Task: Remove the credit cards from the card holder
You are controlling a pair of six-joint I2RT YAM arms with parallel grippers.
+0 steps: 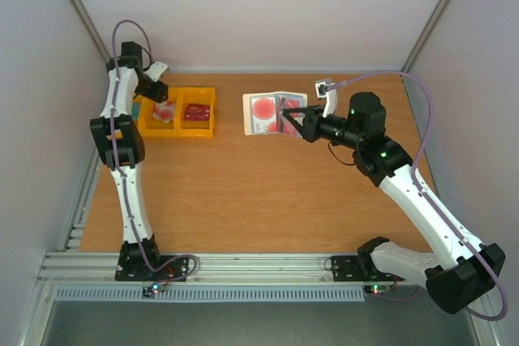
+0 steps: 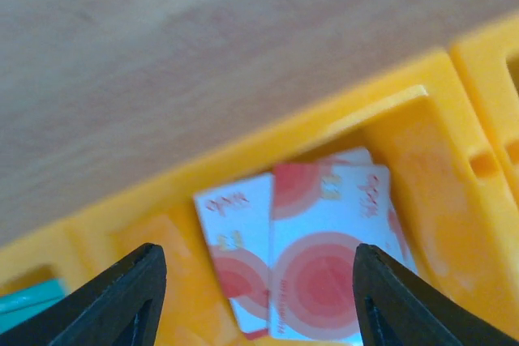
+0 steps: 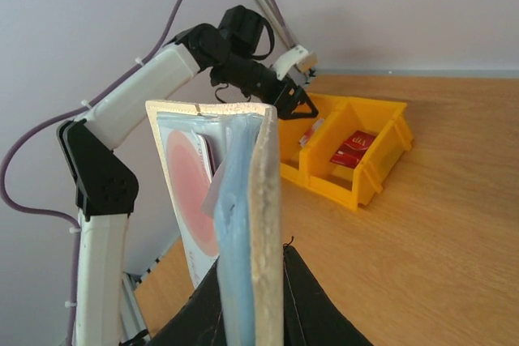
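the right arm (image 1: pixel 422 208) rises from its base at the near right edge of the table (image 1: pixel 243 200), elbow bent, forearm reaching leftward toward the far middle. the right gripper (image 1: pixel 285 117) is pressed together on the card holder (image 1: pixel 263 113), pinching it from its right side. the holder is near the far edge, about midway along it, opened out, its long axis running left to right along that edge. from above, its pale inside faces up. from the right wrist, the cream outer panel stands edge-on between the fingers with the blue-grey lining beside it, and a clear pocket shows a pocketed card (image 3: pixel 190 192) with a red round mark. whether the holder touches the table i cannot tell.

the left arm (image 1: pixel 122 143) stretches from the near left edge to the far left corner, wrist bent down over the yellow bins (image 1: pixel 199 129). the left gripper (image 1: pixel 156 93) is spread wide, holding nothing, above the middle bin. in that bin lie two credit cards (image 2: pixel 324 257), overlapping, whitish with red concentric circles. a red packet (image 1: pixel 196 113) lies in a neighbouring bin.
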